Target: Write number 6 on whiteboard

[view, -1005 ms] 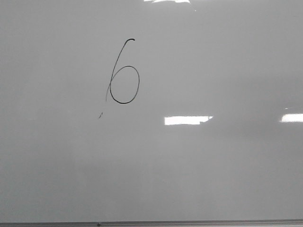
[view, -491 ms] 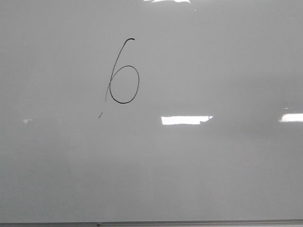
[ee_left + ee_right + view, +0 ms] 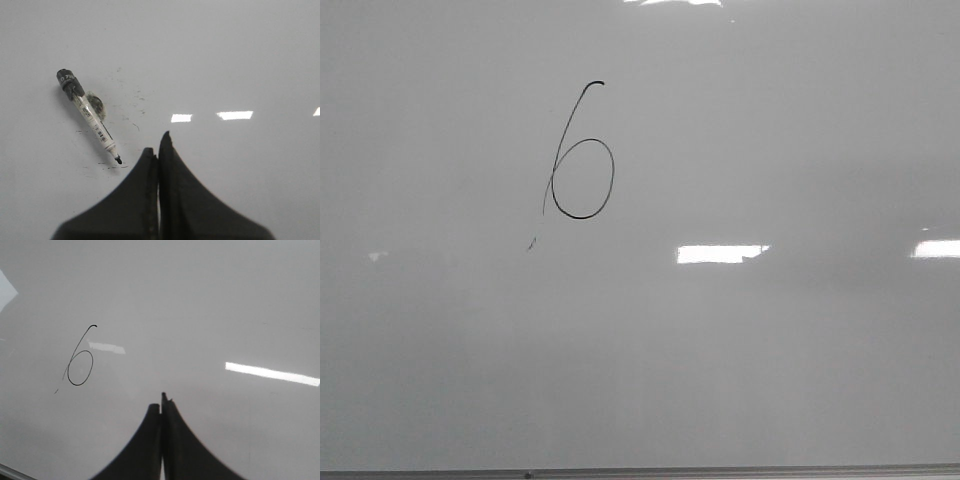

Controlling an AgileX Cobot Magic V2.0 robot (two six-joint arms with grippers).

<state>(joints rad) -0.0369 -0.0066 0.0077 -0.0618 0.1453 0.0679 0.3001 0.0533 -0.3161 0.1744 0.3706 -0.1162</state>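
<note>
black number 6 [image 3: 582, 160] on seemingly grey-white whiteboard [image 3: 770, 350].

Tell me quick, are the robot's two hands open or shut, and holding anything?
Left gripper: shut, holding nothing; the capless black-tipped marker pen lies loose on the glossy pale whiteboard.
Right gripper: shut, holding nothing.

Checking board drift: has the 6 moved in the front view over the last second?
No. The number 6 sits at the same spot against the whiteboard's bottom edge strip; only the reflections shifted.

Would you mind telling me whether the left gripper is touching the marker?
Apart. The left wrist view shows bare whiteboard between the shut left gripper and the marker.
</note>
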